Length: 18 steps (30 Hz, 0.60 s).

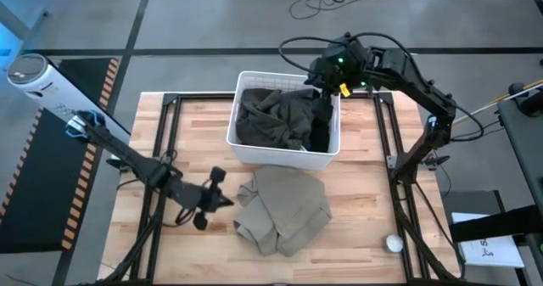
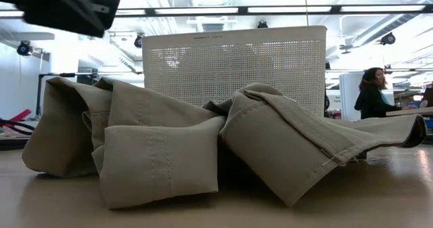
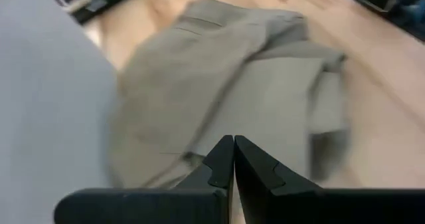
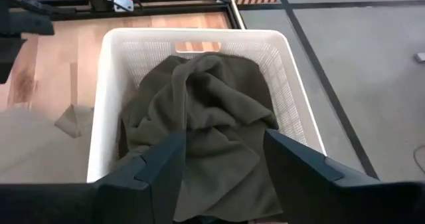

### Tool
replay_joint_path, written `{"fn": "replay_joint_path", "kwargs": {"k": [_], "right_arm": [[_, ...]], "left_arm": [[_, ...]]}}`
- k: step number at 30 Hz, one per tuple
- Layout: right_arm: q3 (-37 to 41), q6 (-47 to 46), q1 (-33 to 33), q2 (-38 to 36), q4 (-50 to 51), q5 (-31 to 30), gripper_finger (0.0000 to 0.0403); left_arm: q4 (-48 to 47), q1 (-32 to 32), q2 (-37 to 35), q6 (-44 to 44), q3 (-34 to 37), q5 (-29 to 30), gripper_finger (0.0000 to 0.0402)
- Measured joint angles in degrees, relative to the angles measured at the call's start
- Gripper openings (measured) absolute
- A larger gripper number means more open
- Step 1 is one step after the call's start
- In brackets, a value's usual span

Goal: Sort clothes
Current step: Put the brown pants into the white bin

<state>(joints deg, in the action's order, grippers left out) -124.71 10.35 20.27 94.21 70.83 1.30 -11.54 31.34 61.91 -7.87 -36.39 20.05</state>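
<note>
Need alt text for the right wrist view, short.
The right gripper, fingers open, hangs above a white basket holding a crumpled dark olive garment. Beside the basket, a beige garment lies on the wooden table.

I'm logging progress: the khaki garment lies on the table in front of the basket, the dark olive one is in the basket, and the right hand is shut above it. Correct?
Not quite: the right hand is open, its fingers spread above the dark olive garment in the basket, as the right wrist view shows. The khaki garment does lie on the table in front of the basket.
</note>
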Motion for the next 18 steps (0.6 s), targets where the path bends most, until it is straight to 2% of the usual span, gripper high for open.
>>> {"fn": "replay_joint_path", "kwargs": {"k": [5, 8, 18], "right_arm": [[0.31, -0.40, -0.88, 0.48, 0.21, 0.46, 0.0190], [1.87, 0.96, -3.18, 0.46, 0.41, 0.52, 0.0190], [8.46, -3.14, -14.63, 0.00, 1.13, -0.26, 0.0133]], "left_arm": [[0.09, 2.90, 6.88, 4.54, -2.65, 0.03, 0.0004], [0.16, 3.48, 11.94, 6.75, -5.25, 0.03, 0.0025], [-2.58, 5.53, 28.16, 9.82, -17.69, 0.07, 0.0164]]}}
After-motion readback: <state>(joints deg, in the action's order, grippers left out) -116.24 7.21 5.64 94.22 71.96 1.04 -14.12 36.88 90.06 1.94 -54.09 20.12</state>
